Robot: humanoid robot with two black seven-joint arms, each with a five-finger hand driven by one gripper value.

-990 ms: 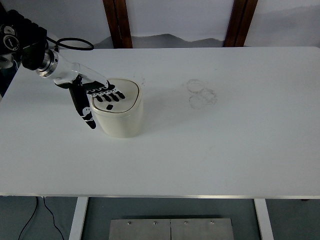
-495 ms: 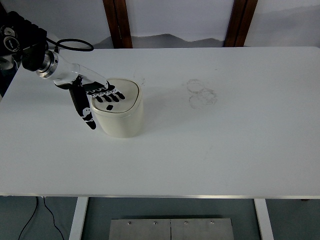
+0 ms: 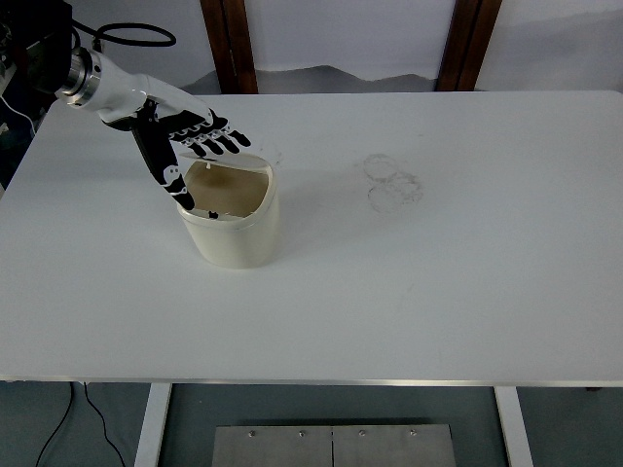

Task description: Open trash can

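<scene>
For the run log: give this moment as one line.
task: open trash can | left hand: open, above rim | trash can: lid open, inside visible | right hand: not in view | table: ring marks

White table (image 3: 438, 282) with a smooth top, metal edge along the near side, white legs below at near left and near right. One cream trash can (image 3: 232, 214) stands directly on it, left of centre, lid open. Faint ring-shaped smudges (image 3: 391, 182) mark the surface right of the can, well apart from it.
</scene>
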